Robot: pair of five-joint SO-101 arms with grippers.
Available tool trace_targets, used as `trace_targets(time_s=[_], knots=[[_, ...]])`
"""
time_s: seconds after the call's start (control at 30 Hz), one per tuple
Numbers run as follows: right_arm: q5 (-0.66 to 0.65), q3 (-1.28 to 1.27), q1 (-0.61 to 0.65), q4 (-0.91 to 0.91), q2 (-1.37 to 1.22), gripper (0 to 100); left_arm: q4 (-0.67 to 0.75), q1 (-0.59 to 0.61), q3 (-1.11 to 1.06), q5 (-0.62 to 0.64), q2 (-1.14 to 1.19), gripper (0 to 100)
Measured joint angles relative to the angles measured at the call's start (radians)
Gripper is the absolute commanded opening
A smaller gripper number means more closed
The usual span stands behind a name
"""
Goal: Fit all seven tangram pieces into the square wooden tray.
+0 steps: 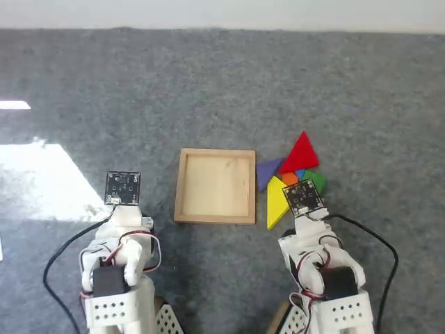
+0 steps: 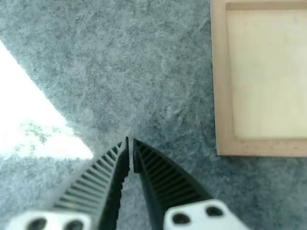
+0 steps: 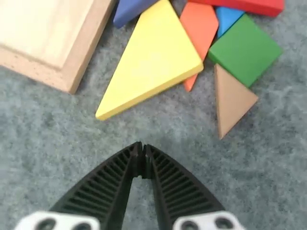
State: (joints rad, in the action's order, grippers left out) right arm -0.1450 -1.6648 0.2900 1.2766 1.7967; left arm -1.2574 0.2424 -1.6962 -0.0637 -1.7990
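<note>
Wood first: we count one square tray (image 1: 179, 186), flat in the middle of the high view, its sides running almost square with the frame and its floor bare. We count seven tangram pieces, all outside it on the grey worktop (image 1: 222, 83), bunched just right of the tray's right rim: one red triangle (image 1: 301, 153), one indigo piece (image 1: 268, 170), one yellow triangle (image 1: 276, 202), one orange parallelogram (image 3: 199, 33), one light blue piece (image 3: 226, 17), one green square (image 3: 244, 48) and one tan triangle (image 3: 232, 98).

In the high view the yellow triangle's long axis runs up and down the frame, its narrow tip aimed at the lower edge, just beside the tray without touching it. The red triangle sits at the top of the bunch, apex pointing to the upper edge.

We count two arms, the left arm (image 1: 118, 257) at lower left and the right arm (image 1: 320, 264) at lower right. The left arm's fingers (image 2: 105, 177) are clenched tip to tip on nothing, over worktop near the tray's corner. The right arm's fingers (image 3: 112, 184) are likewise clenched and grasp nothing, their tips over worktop near the yellow and tan triangles, touching neither
</note>
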Motion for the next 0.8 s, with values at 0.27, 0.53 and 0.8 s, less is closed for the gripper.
trace_targets(time_s=[0.27,0.53,0.8], knots=[[-0.098,0.0,-0.044,-0.203,0.0,0.8,0.0,0.0,0.0,0.0,0.0,1],[-0.272,0.091,-0.301,-0.33,0.0,1.8,0.0,0.0,0.0,0.0,0.0,1],[-0.273,0.347,-0.313,-0.293,-0.183,4.8,0.0,0.0,0.0,0.0,0.0,1]])
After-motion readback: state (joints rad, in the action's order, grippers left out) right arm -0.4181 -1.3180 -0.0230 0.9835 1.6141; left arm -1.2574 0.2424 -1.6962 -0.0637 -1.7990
